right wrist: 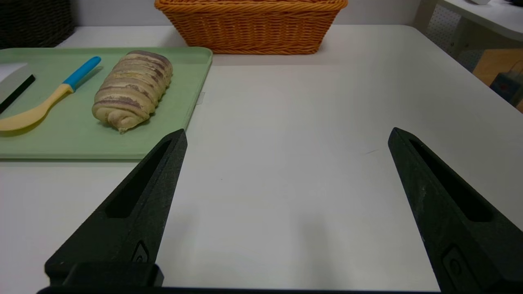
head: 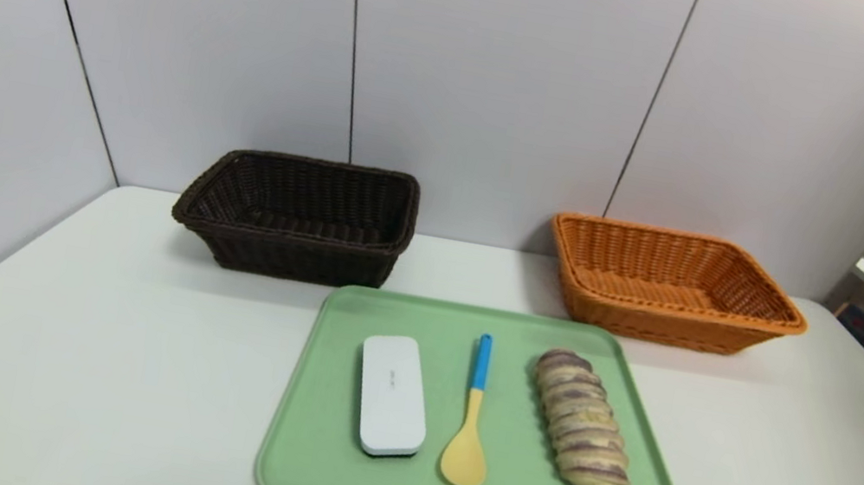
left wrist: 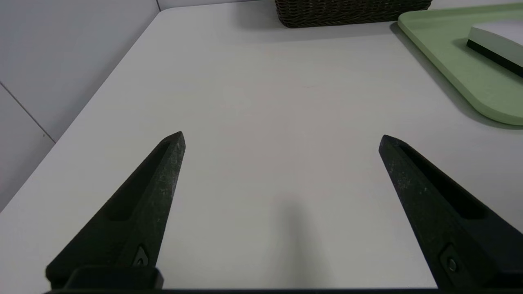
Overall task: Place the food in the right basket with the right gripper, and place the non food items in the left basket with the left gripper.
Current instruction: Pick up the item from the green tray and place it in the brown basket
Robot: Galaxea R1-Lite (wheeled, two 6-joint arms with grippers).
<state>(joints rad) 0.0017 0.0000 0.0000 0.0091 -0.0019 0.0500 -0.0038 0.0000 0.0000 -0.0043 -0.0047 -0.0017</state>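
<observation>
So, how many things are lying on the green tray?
3: the white case on its left side, the spoon in the middle, the bread on its right side. None appears hidden.

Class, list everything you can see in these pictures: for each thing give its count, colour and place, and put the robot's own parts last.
Table: one, white, under everything.
Tray: one, green, on the table's near middle.
Case: one, white with a dark underside, on the tray's left part.
Spoon: one, yellow bowl, blue handle, mid-tray, handle pointing toward the baskets.
Bread loaf: one, tan with purple-brown swirls, on the tray's right part.
Left basket: one, dark brown wicker, behind the tray, left.
Right basket: one, orange wicker, behind the tray, right.
Left gripper: one, black, open over bare table left of the tray.
Right gripper: one, black, open over bare table right of the tray.
</observation>
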